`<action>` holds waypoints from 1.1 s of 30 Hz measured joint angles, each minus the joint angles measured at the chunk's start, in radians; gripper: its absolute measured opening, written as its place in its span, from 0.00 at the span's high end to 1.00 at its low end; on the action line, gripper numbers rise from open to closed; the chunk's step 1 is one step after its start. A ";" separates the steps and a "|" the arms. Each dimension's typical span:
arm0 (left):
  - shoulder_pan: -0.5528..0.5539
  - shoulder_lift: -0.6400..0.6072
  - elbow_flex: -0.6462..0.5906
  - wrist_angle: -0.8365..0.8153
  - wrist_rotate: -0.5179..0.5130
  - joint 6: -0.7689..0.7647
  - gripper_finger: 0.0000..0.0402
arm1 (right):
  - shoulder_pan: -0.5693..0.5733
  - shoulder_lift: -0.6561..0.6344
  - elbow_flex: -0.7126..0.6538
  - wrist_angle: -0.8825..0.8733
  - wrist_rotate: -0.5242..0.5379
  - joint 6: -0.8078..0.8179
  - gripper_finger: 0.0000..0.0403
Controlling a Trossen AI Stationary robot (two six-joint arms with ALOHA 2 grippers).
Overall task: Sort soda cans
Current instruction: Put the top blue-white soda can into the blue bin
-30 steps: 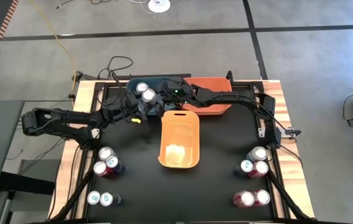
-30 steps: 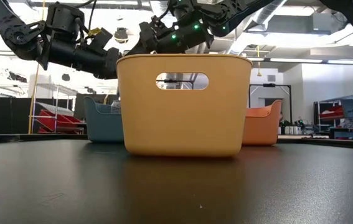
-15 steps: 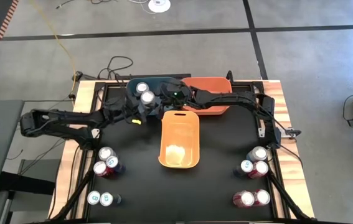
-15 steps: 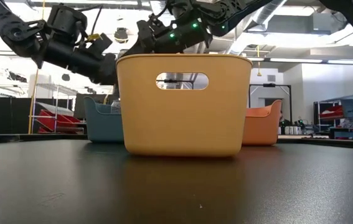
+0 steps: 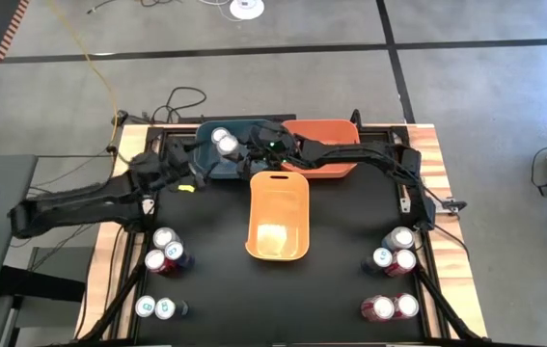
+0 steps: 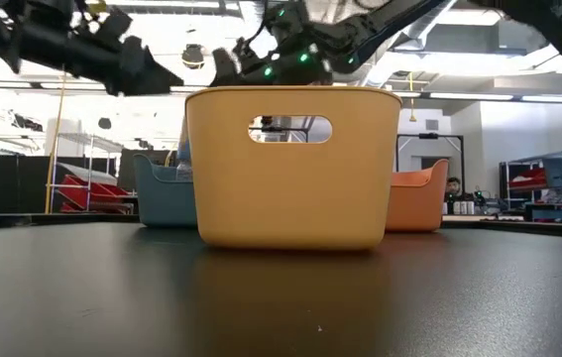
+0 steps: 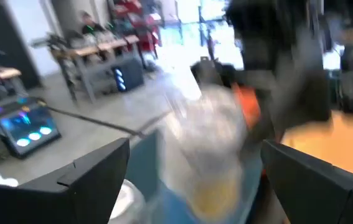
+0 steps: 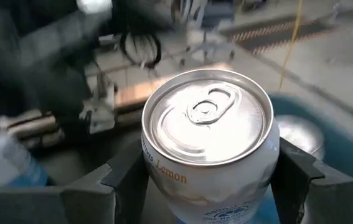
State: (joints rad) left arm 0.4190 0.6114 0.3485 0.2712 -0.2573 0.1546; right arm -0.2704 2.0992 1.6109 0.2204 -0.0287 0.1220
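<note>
My right gripper (image 5: 242,151) reaches in from the table's right over the blue bin (image 5: 207,164) at the far edge and is shut on a white soda can (image 8: 208,134) with a silver top and the word "Lemon". A second can top (image 8: 298,134) sits in the blue bin beside it; from above both tops show close together (image 5: 220,137). My left gripper (image 5: 194,169) hangs open left of the blue bin, holding nothing (image 7: 196,148). Other cans stand upright on the black table in groups near the left (image 5: 164,251) and right (image 5: 396,253). My right gripper pinches the white can by its side wall just below the top rim (image 8: 164,177), one finger (image 8: 126,183) on each side. It comes from the table's right, slanting down. The can stands upright over the blue bin; its bottom is hidden.
A yellow-orange bin (image 5: 292,198) sits mid-table just near of the blue one, and an orange bin (image 5: 329,164) lies under my right arm. More cans stand at the near-left (image 5: 154,307) and near-right (image 5: 394,306) corners. Black frame rails edge the table.
My left gripper has pulled back from the blue bin toward the table's left edge and risen, moving fast enough to blur its wrist view. My right gripper has stayed over the blue bin with the can.
</note>
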 joint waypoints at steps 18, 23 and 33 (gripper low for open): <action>0.000 -0.114 -0.001 -0.109 -0.068 0.033 0.11 | -0.002 0.181 0.159 -0.047 0.002 0.005 0.37; 0.000 -0.115 -0.001 -0.103 -0.068 0.033 0.11 | -0.007 0.181 0.159 -0.093 -0.022 -0.015 0.31; 0.000 -0.115 -0.001 -0.102 -0.068 0.019 0.11 | -0.007 0.181 0.159 -0.094 -0.022 -0.043 0.20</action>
State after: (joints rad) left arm 0.4194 0.4969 0.3473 0.1696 -0.3252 0.1737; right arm -0.2775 2.2807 1.7699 0.1261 -0.0505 0.0788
